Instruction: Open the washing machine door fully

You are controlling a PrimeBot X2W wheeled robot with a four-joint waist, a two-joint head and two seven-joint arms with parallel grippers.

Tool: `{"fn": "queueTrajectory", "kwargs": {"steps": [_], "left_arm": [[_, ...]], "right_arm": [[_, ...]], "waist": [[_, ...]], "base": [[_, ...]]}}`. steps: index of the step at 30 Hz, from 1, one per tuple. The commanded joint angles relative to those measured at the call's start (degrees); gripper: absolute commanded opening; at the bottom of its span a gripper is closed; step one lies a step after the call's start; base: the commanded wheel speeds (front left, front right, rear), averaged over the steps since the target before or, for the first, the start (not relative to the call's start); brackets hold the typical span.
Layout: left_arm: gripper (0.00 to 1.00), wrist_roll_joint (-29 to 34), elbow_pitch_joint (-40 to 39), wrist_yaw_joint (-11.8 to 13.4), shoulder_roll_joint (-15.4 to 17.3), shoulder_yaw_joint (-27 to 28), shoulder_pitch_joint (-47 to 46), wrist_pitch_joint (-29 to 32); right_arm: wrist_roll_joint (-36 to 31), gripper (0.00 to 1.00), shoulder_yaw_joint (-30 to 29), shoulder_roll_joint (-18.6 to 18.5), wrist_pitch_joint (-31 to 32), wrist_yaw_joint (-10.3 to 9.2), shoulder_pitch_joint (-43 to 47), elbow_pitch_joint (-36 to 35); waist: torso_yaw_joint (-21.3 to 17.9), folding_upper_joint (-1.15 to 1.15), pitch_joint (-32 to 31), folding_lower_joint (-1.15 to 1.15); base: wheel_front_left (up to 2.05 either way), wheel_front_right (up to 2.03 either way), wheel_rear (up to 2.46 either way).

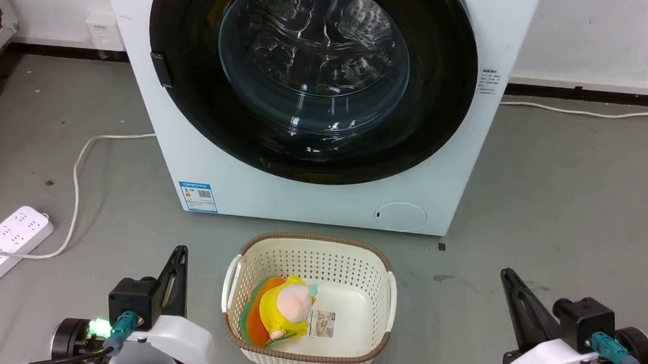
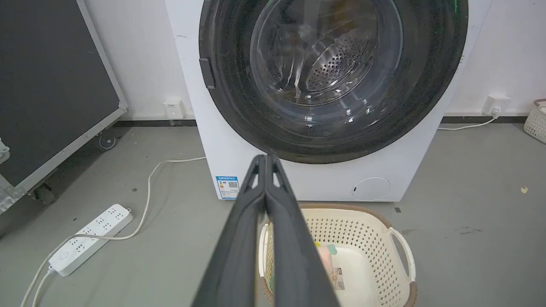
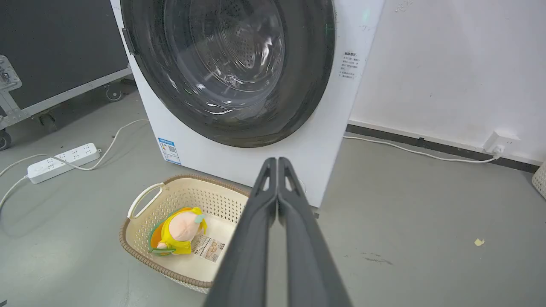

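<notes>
Door: large round glossy black washing machine door (image 1: 312,77) w/ bulging clear glass centre, was shut flush on front of white front-load washing machine (image 1: 143,59); steel drum showed thru glass.
Door tab: small black tab (image 1: 162,69) on door's left edge.
L gripper: left gripper (image 1: 181,251) was low, in front of machine, to its left side, well apart from door; two dark fingers pressed together, nothing between.
R gripper: right gripper (image 1: 506,272) was low, in front of machine, to its right side, well apart from door; fingers together, empty.
Basket: cream perforated plastic basket w/ brown woven rim (image 1: 313,238) stood on floor just in front of machine.
Toy: yellow-orange plush toy (image 1: 285,311) lay in basket.
Flap: small round white flap (image 1: 400,216) low on machine front, below door.
Power strip: white power strip (image 1: 4,242) lay on floor left of machine.
</notes>
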Motion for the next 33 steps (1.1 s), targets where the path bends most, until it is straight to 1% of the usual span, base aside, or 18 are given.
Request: {"fn": "queueTrajectory", "kwargs": {"steps": [1,32,33], "left_arm": [[0.0,0.5,-0.24,0.16,0.08,0.09,0.8,0.02],[0.0,0.01,0.0,0.0,0.0,0.0,0.0,-0.02],[1.0,-0.08,0.01,0.0,-0.01,-0.02,-0.01,-0.02]], "right_arm": [[-0.43,0.0,-0.04,0.05,0.03,-0.04,-0.71,-0.23],[0.02,0.0,0.01,0.0,-0.02,0.0,0.0,0.0],[0.06,1.0,0.02,0.0,-0.02,0.0,0.02,0.01]], "waist": [[0.0,0.0,0.0,0.0],[0.0,0.0,0.0,0.0],[0.0,0.0,0.0,0.0]], "base": [[0.0,0.0,0.0],[0.0,0.0,0.0],[0.0,0.0,0.0]]}}
